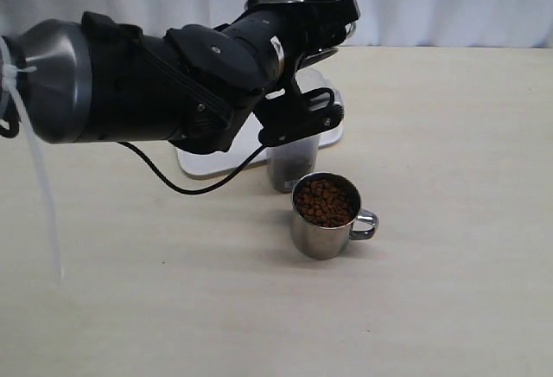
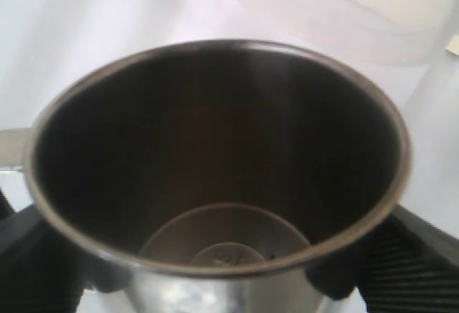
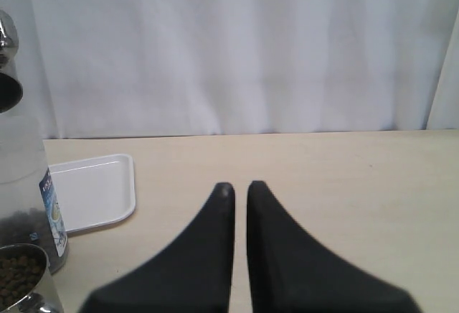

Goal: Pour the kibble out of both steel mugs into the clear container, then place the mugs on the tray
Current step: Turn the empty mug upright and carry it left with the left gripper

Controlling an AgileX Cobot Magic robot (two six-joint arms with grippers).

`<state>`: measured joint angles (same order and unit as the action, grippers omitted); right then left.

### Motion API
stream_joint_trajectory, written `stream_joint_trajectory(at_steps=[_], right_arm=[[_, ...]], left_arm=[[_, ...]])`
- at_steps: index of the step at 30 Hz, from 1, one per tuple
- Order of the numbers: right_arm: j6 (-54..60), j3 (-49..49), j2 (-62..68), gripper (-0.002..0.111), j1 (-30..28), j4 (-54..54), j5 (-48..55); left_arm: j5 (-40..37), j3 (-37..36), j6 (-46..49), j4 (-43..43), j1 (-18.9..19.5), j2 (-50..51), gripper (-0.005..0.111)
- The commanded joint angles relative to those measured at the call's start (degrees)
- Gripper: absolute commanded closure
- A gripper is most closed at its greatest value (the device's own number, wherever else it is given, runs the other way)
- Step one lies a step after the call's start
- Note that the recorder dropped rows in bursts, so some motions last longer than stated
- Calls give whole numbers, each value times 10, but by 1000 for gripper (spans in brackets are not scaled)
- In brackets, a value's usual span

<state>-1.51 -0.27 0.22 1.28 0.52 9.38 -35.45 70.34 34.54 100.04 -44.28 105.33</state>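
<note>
Exterior view: a pale counter is shown with the left arm stretched across its middle and raised well above it, evidently so that a mug can be tipped over the tall vessel below. The left jaws are clamped on the sides of one steel mug, which is held up high; its inside is seen bare and dark in the left wrist view, so this pour is judged finished. The right jaws are pressed together on nothing and are kept high over bare counter, apart from the work, presumably in reserve for the other mug. The white tray is laid flat behind the arm with nothing seen on it, ready for both mugs. The clear container is stood upright just in front of the tray, under the raised mug, with a dark layer at its base, taken to be pellets. The second steel mug is set just beside the container, handle turned away from it, and is filled to the brim with kibble, not yet poured.
</note>
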Motion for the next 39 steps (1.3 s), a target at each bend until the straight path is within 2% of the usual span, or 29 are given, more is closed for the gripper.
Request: stream_joint_trajectory(at_steps=[1,5,8,14,27,31,33,36,39], right_arm=[[3,3,-2,103,2,3,-1],[3,3,-2,103,2,3,-1],[3,3,-2,103,2,3,-1],[3,3,-2,103,2,3,-1],[3,3,-2,103,2,3,-1],[3,3,-2,103,2,3,-1],[3,3,-2,103,2,3,-1],[3,3,-2,103,2,3,-1],[3,3,-2,103,2,3,-1]], left_arm=[[-13,4,44,-1,-6,0,107],[-13,6,48,-1,-6,0,107],[-14,15,-7,-1,-6,0,107],[-13,17,118,-1,-10,0,107],[-14,25,149,-1,-10,0,107],[-71,51,18,-1,-10,-3,107],[-87,59,-19,-1,-7,-6,107],[-85,66,-47,-66,-3,-22,107],[-78,67,-117,-118,0,-44,107]])
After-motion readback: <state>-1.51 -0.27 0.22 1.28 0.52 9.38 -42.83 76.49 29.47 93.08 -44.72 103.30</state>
